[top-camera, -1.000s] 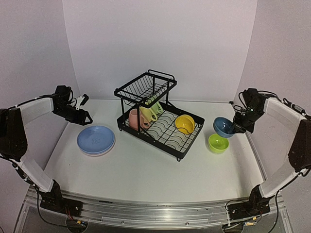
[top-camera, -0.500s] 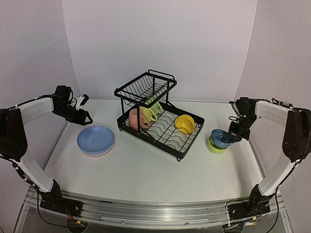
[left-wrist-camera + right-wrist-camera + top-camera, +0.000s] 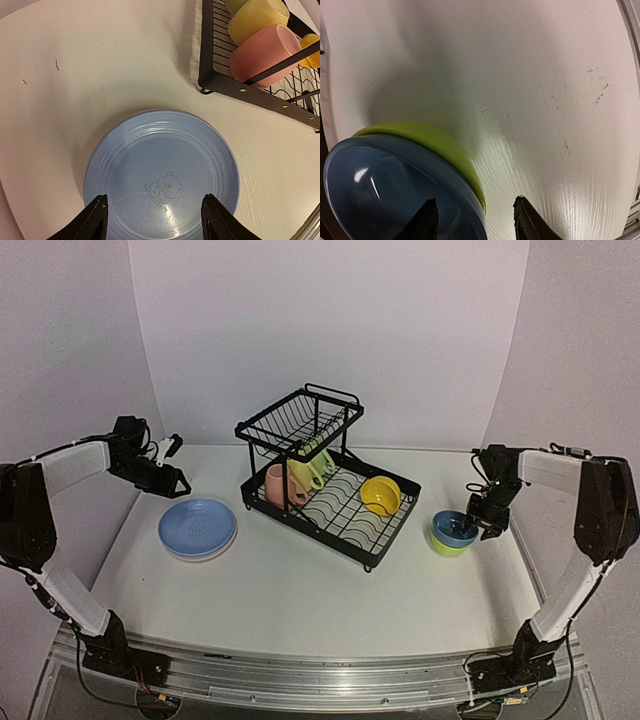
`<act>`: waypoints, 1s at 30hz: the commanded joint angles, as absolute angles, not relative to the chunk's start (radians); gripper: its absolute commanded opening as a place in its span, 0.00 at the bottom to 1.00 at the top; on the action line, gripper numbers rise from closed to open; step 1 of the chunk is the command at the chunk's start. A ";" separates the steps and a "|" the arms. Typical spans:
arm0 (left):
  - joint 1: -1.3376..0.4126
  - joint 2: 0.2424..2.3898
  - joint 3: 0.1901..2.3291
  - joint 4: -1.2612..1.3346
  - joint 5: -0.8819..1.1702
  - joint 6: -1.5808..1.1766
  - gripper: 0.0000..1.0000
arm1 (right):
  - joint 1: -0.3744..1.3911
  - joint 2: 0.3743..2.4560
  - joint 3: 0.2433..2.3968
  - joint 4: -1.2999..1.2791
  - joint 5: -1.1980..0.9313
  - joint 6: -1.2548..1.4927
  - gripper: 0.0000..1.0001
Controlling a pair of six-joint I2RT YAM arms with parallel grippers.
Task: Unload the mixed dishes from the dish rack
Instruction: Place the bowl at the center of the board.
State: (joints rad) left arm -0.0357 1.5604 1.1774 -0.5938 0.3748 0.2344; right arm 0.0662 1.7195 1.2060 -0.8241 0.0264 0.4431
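From above, the dish rack [image 3: 296, 423] holds a yellow bowl [image 3: 380, 495] and three mugs [image 3: 300, 478]. The blue bowl [image 3: 456, 527] sits nested in the green bowl [image 3: 447, 545] at my right gripper [image 3: 478, 520].

Left wrist: my left gripper [image 3: 155, 220] hangs wide and empty above the blue plate [image 3: 160, 170].

Right wrist: my fingers [image 3: 525, 220] stand parted astride the blue bowl's rim, gripping nothing. These dishes look light, stiff and slick, so I'd pinch the yellow bowl's rim
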 commanded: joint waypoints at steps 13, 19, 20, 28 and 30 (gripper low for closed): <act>-0.037 1.559 1.200 -0.571 0.407 0.222 0.63 | 0.093 1.585 1.005 -0.547 -0.014 0.367 0.51; -0.037 1.557 1.203 -0.571 0.406 0.225 0.63 | 0.098 1.579 0.956 -0.470 0.015 0.352 0.49; -0.037 1.557 1.202 -0.571 0.407 0.225 0.63 | 0.099 1.579 0.949 -0.458 0.029 0.346 0.49; -0.037 1.557 1.211 -0.583 0.403 0.231 0.63 | 0.105 1.561 0.967 -0.454 0.056 0.319 0.48; -0.037 1.558 1.215 -0.586 0.402 0.231 0.63 | 0.112 1.526 0.992 -0.493 0.097 0.298 0.49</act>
State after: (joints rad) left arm -0.0357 1.5604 1.1774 -0.5938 0.3909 0.2310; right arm 0.0974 1.6049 0.9478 -0.4686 0.0372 0.3373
